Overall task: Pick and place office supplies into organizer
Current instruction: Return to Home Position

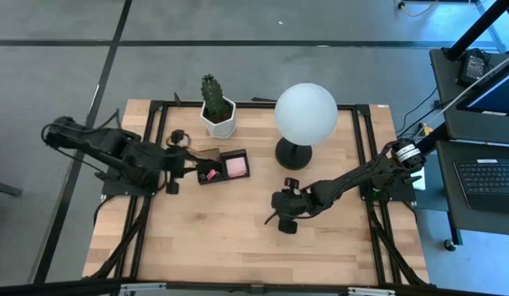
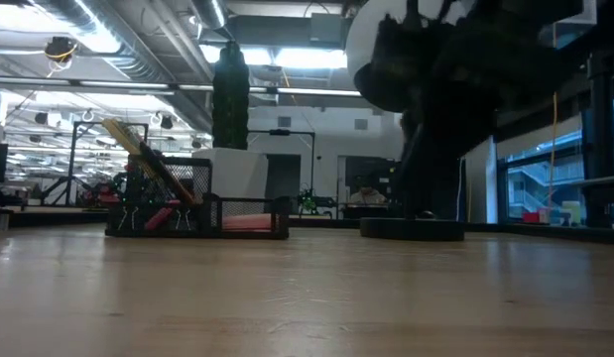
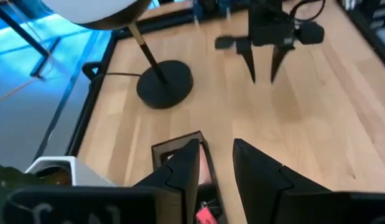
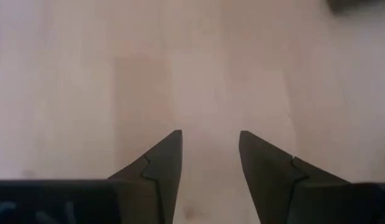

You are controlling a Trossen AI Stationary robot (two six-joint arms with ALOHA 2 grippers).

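left pincer (image 3: 214,144) spread by organizer (image 2: 202,188) | right pincer (image 4: 209,132) spread above surface (image 1: 221,238) | pink sticky-note pad (image 1: 236,167): light, bendable, likely best pinched across edges

One wooden table (image 1: 238,247), two robot arms, left arm (image 1: 98,146) and right arm (image 1: 353,175), one black organizer (image 1: 229,178), one pink sticky-note pad (image 1: 236,167), one cactus (image 1: 211,92), one white hexagonal pot (image 1: 219,122), one white globe lamp (image 1: 306,113), one keyboard (image 1: 489,176)

Organizer (image 3: 173,142) partly hidden behind the left gripper (image 3: 215,146); from above, items (image 1: 209,173) beside its pink pad (image 1: 236,167) too small to identify.
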